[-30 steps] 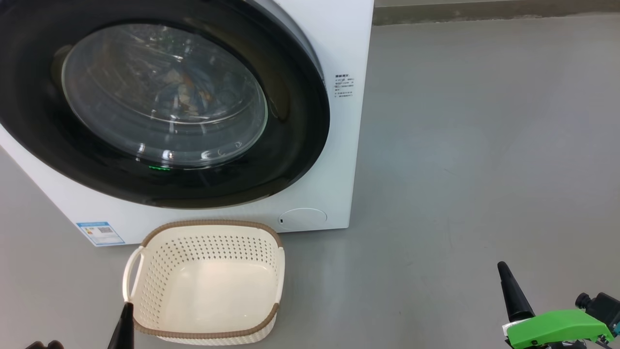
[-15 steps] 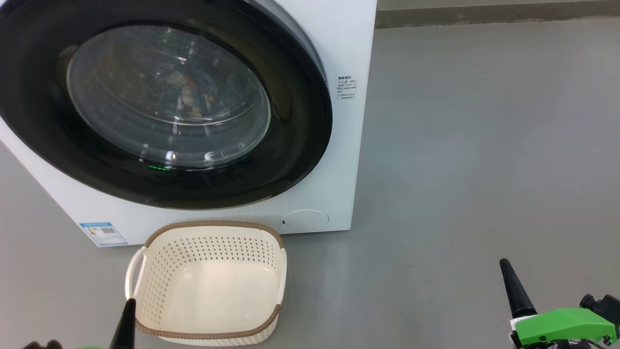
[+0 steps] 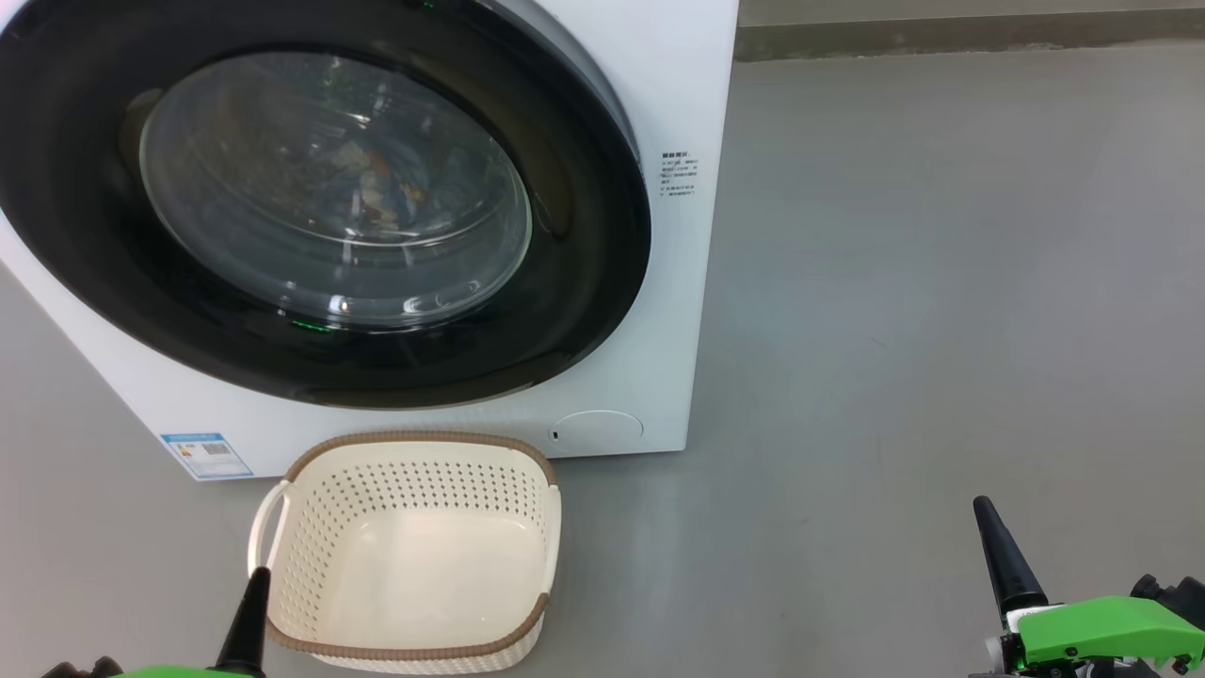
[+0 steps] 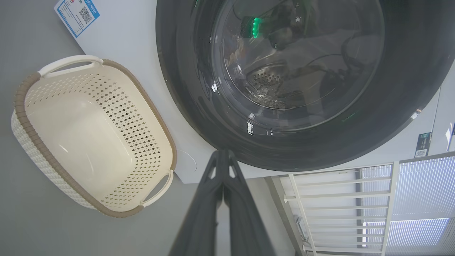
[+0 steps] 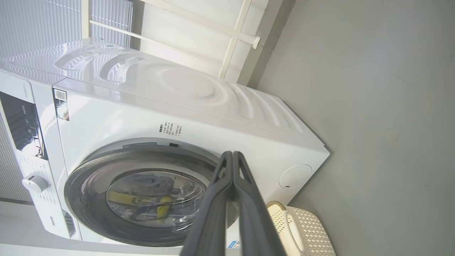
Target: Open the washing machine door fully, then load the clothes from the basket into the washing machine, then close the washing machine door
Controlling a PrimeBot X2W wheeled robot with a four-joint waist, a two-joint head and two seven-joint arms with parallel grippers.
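The washing machine (image 3: 682,85) stands before me with the washing machine door (image 3: 588,245) lying flat against its front. Behind its glass bowl, bluish clothes (image 3: 377,184) with orange specks show dimly inside the drum. The cream basket (image 3: 414,441) sits on the floor below the door, nothing inside it. My left gripper (image 3: 252,603) is shut at the basket's near left corner, its tips pressed together in the left wrist view (image 4: 223,156). My right gripper (image 3: 1000,546) is shut over bare floor at the right, holding nothing, fingers together (image 5: 231,158).
Grey floor (image 3: 941,282) spreads to the right of the machine. A blue label (image 3: 207,455) and a round cover (image 3: 598,428) sit low on its front. A white railing (image 4: 337,199) and slatted panels stand beside the machine, with its control panel (image 5: 23,124) and knob at the top.
The whole head picture has drifted slightly right, so the camera has moved. Both gripper tips sit a little higher in the picture. Both stay shut; door and basket are unchanged.
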